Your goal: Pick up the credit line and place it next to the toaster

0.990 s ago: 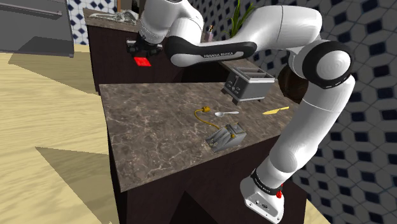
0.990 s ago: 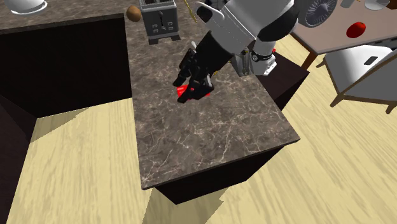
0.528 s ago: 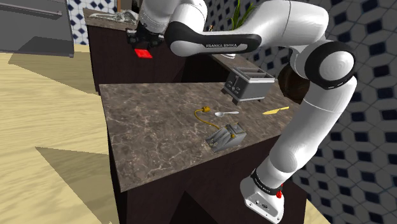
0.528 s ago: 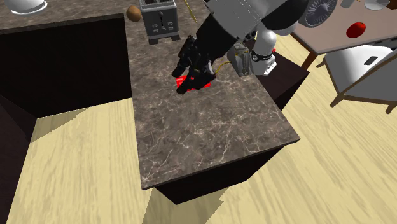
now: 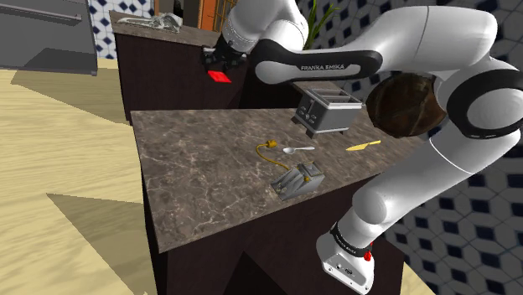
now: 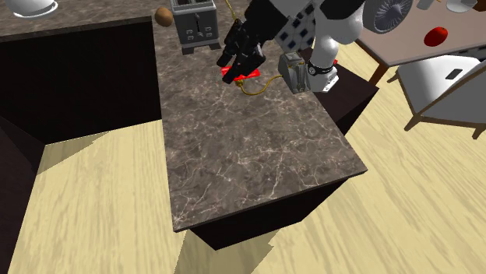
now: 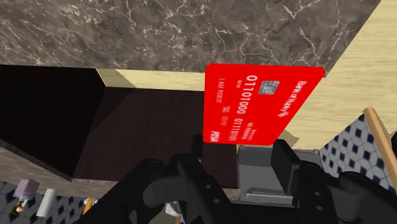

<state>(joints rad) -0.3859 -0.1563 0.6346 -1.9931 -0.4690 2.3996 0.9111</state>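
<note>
Dark veined countertop (image 5: 193, 180), pale wood floor (image 5: 59, 151) around it, toaster (image 5: 328, 111) at the far end. Pinches the red credit card (image 5: 220, 76) in the black gripper (image 5: 220, 65), jaws held apart on two opposite edges, and holds it in the air above the stone, printed face jutting past the tips. Probably calls for a carry toward the toaster on the shoulder view's right, then a descent beside it.

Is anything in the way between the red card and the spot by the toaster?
Nothing visible is. The gripper holds the red credit card above the countertop, and the marble stretch towards the toaster looks bare. The yellow cable lies flat, away from the toaster.
</note>
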